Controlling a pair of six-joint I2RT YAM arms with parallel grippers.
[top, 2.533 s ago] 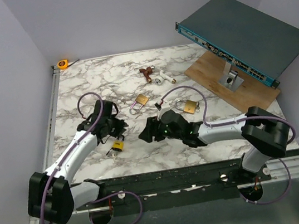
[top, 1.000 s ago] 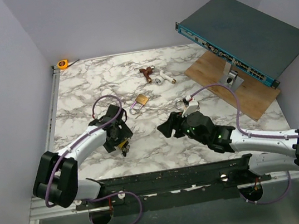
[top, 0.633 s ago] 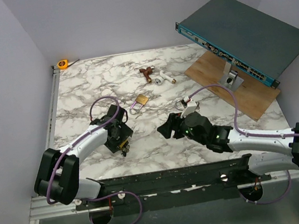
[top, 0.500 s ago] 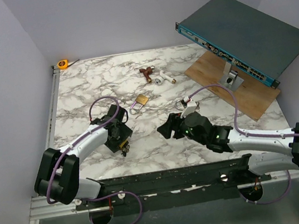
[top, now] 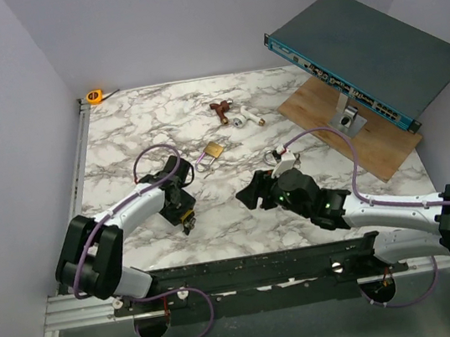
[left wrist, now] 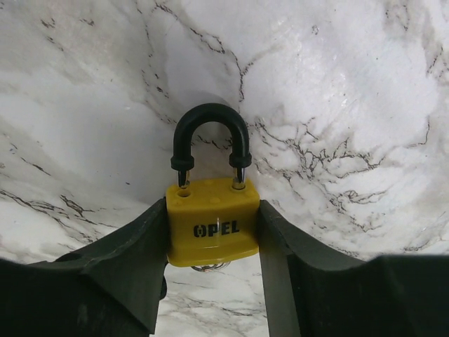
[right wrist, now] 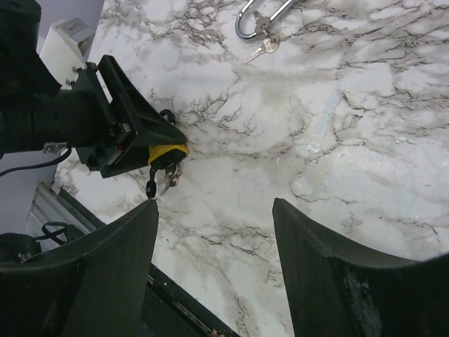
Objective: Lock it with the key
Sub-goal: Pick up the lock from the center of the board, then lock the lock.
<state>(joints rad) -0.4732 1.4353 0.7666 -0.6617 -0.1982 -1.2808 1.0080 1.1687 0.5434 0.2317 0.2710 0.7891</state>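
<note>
Key (right wrist: 170, 180) is in the base of the yellow padlock (left wrist: 212, 221), left gripper (left wrist: 212, 242) is clamping the padlock body, right gripper (right wrist: 215, 205) is hovering nearby, fingers apart and empty; steadying step, next likely calling for a fine pinch on the key.

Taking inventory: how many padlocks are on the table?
3: yellow padlock in the left gripper; brass padlock mid-table; a third's shackle peeks behind the right arm, body hidden.
</note>
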